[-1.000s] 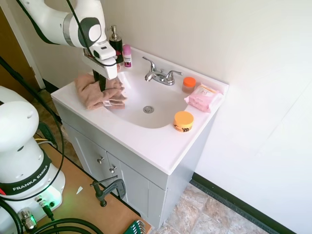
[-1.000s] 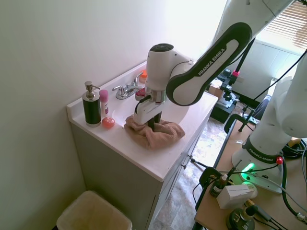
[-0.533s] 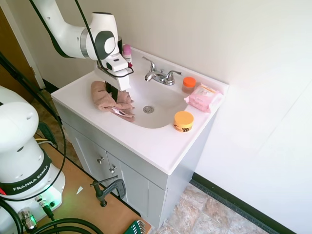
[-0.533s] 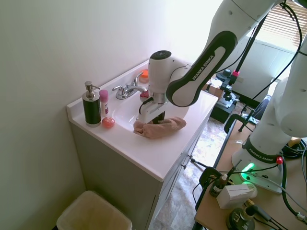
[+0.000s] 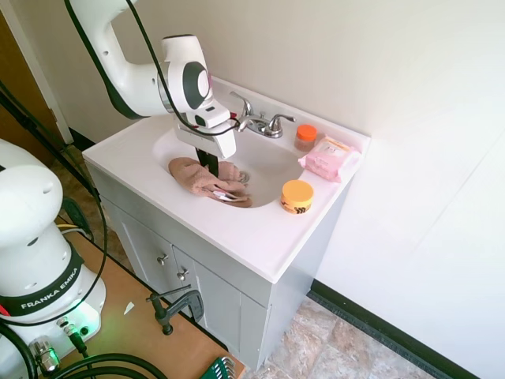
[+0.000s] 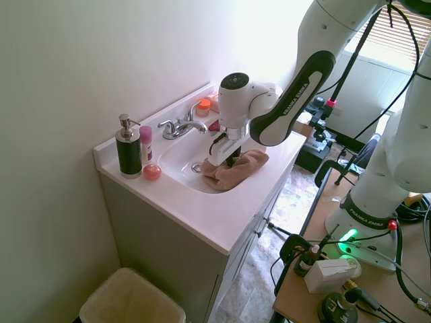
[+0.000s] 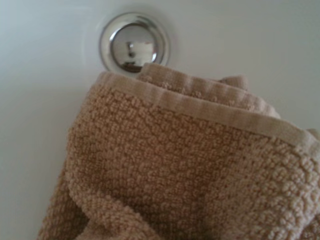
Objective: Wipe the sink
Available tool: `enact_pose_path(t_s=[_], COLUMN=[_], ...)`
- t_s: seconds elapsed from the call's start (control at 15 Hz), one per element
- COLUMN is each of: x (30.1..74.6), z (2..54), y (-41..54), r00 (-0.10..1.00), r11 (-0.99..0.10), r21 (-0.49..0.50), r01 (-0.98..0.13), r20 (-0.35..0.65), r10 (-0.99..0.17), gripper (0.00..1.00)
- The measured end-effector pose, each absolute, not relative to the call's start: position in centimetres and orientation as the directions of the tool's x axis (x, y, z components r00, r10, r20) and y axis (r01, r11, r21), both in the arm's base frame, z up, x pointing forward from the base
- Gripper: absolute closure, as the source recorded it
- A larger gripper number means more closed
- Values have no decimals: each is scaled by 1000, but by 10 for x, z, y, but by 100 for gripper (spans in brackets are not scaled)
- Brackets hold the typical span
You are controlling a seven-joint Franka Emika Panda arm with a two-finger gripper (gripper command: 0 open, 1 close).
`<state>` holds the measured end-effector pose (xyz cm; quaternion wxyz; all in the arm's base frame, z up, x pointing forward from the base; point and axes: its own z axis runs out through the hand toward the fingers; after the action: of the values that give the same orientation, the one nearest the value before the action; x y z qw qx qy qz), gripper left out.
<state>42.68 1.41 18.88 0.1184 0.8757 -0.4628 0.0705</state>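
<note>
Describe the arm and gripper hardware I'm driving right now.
A glossy white arm with rounded black joint bands, one printed FRANKA EMIKA in white. A black cable runs along it. The gripper has a white boxy body and dark fingers.

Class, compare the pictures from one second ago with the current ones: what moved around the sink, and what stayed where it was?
The gripper dragged the tan towel off the vanity top's left side and down into the sink basin, ending beside the drain. It kept hold of the towel throughout. The faucet, soap dispenser, orange-lidded jar and pink wipes pack stayed put.
</note>
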Motion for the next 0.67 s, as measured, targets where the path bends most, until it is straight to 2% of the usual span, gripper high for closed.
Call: enact_pose_path(t_s=[0.67], x=[424], z=[167], y=[-35], r00=[589], r11=[-575], r21=[173], r01=[-800], r20=[410], r10=[-696], gripper=[100])
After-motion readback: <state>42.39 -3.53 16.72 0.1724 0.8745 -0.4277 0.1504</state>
